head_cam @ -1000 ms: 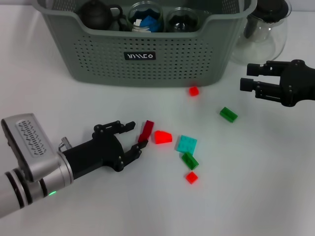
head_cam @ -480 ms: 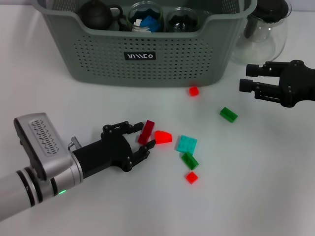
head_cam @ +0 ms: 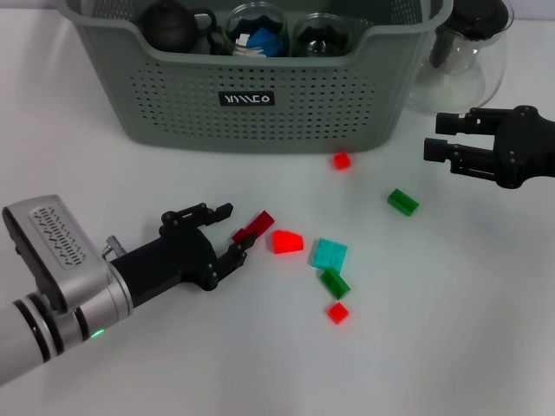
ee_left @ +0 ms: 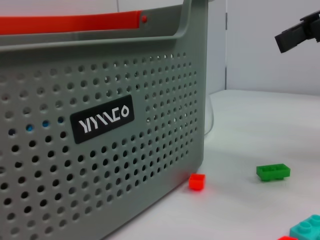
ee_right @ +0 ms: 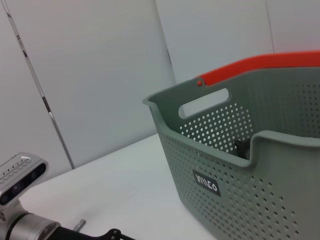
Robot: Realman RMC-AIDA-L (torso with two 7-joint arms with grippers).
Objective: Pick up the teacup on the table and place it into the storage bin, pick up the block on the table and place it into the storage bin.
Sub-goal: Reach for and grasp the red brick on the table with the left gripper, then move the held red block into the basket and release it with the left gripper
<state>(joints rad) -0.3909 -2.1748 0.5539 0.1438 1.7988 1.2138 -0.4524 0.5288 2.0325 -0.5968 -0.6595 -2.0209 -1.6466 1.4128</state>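
Note:
A dark red block (head_cam: 254, 227) lies tilted on the white table, its near end at the fingertips of my left gripper (head_cam: 234, 230). That gripper is open, with its fingers spread wider than the block. The grey-green storage bin (head_cam: 173, 95) stands at the back; the same storage bin (ee_left: 150, 100) fills the left wrist view. Inside it sit a glass teacup (head_cam: 256, 30) holding blue pieces, a second glass cup (head_cam: 321, 35) and a dark teapot (head_cam: 172, 26). My right gripper (head_cam: 434, 136) hangs open at the right, holding nothing.
Loose blocks lie right of the dark red one: bright red (head_cam: 288, 241), teal (head_cam: 329, 255), green (head_cam: 335, 282), small red (head_cam: 337, 313). Another small red block (head_cam: 342, 160) sits by the bin, a green block (head_cam: 402, 202) farther right. A glass pitcher (head_cam: 468, 52) stands at the back right.
My left gripper pushed forward around the dark red block, then drew back to the left. The block has turned from nearly upright to slanted. The right arm has not moved.

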